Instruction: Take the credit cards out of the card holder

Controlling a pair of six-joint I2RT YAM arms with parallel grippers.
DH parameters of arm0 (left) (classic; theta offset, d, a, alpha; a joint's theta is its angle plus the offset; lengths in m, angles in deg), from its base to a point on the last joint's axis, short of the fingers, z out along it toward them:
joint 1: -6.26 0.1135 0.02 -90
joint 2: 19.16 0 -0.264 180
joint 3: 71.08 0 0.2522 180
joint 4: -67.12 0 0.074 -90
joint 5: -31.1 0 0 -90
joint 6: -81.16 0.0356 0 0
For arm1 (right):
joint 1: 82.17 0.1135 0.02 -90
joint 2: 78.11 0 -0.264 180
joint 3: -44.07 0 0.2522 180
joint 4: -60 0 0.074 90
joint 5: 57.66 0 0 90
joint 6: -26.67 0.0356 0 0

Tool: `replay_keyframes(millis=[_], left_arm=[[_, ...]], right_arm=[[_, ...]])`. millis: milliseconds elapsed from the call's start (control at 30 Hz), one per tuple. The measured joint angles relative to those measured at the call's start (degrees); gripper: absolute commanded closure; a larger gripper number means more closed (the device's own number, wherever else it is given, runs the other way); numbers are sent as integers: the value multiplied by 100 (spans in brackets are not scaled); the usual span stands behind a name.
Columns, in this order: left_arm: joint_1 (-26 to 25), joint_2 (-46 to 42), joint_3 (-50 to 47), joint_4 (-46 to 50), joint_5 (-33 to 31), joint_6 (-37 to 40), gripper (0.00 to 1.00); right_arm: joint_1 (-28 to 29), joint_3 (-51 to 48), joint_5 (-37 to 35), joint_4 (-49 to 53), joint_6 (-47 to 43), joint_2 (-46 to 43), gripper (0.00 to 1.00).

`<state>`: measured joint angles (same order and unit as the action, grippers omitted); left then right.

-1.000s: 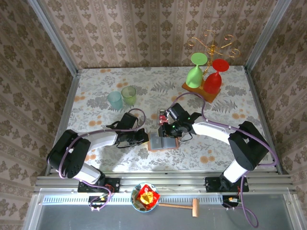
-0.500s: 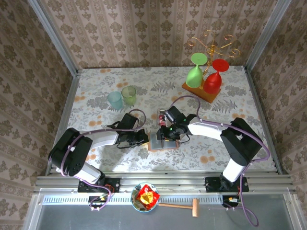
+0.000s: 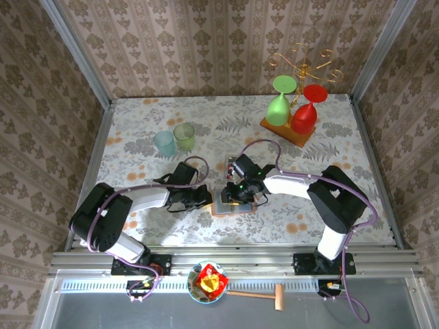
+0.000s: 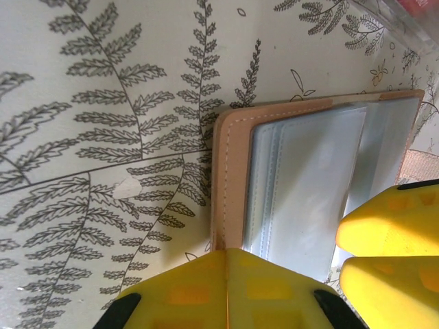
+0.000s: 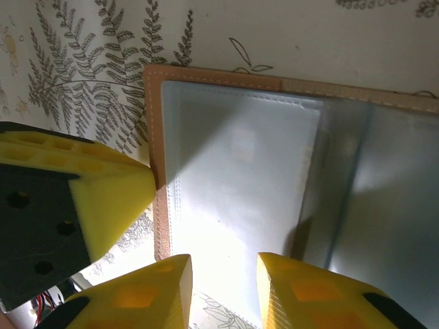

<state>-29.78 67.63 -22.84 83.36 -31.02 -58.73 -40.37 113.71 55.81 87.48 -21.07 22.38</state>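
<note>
The card holder (image 3: 232, 205) lies open on the table, salmon-brown rim around grey-blue pockets (image 4: 309, 185). My left gripper (image 4: 227, 255) is shut, and its tips rest on the holder's left stitched edge (image 5: 156, 171). My right gripper (image 5: 223, 271) hovers low over the left pocket (image 5: 240, 178), jaws part open with only the pocket surface showing between them. Its yellow fingers (image 4: 391, 226) appear at the right of the left wrist view. A clear plastic box with something red and dark in it (image 3: 232, 164) lies on the table just behind the holder, partly hidden by the right arm.
A teal cup (image 3: 164, 142) and a green cup (image 3: 184, 136) stand at the back left. A wooden stand (image 3: 288, 129) with a green and a red glass is at the back right. A bowl (image 3: 208, 282) and a wooden mallet (image 3: 267, 295) sit below the table's front rail.
My right gripper has moved left and a little nearer, from the holder's right half to over its left pocket. The left gripper has stayed on the holder's edge.
</note>
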Motion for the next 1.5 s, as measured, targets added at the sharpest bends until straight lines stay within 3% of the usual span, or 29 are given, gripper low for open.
replay_keyframes(millis=[433, 1500], left_arm=[[0, 17, 0, 0, 2, 0, 92], [-120, 0, 166, 151, -72, -2, 92]], right_arm=[[26, 37, 11, 17, 11, 81, 62], [-20, -131, -267, 208, 0, -127, 66]])
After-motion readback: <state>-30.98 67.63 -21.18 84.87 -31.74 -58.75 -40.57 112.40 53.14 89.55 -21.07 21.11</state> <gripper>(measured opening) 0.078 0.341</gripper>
